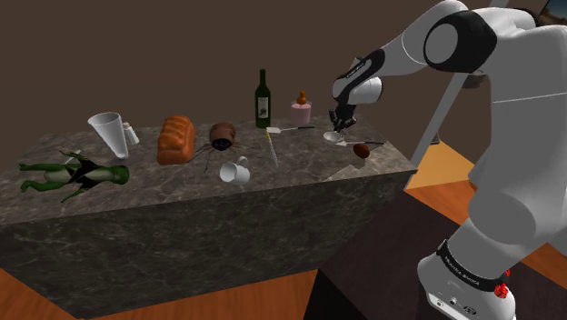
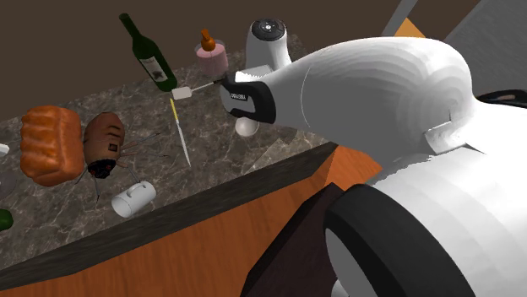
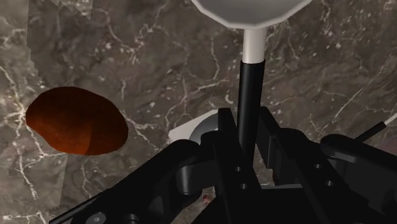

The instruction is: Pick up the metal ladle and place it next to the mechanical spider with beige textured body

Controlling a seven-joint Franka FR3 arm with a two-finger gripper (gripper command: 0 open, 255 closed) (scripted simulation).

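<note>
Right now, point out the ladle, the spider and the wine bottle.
ladle (image 3: 249, 89): wrist view, on its black handle, below the pale bowl.
spider (image 1: 221, 135): shoulder view, on its brown body.
wine bottle (image 1: 263, 98): shoulder view, on its dark green body.

A dark, white-veined marble counter carries everything. At the shoulder view's left end a green figure lies flat. Behind it stands a tilted white jug, then a loaf and the brown-bodied spider. A white mug lies on its side near the front edge. Further right are a green bottle, a pink cake, a thin pale stick, the ladle and a brown lump.
</note>
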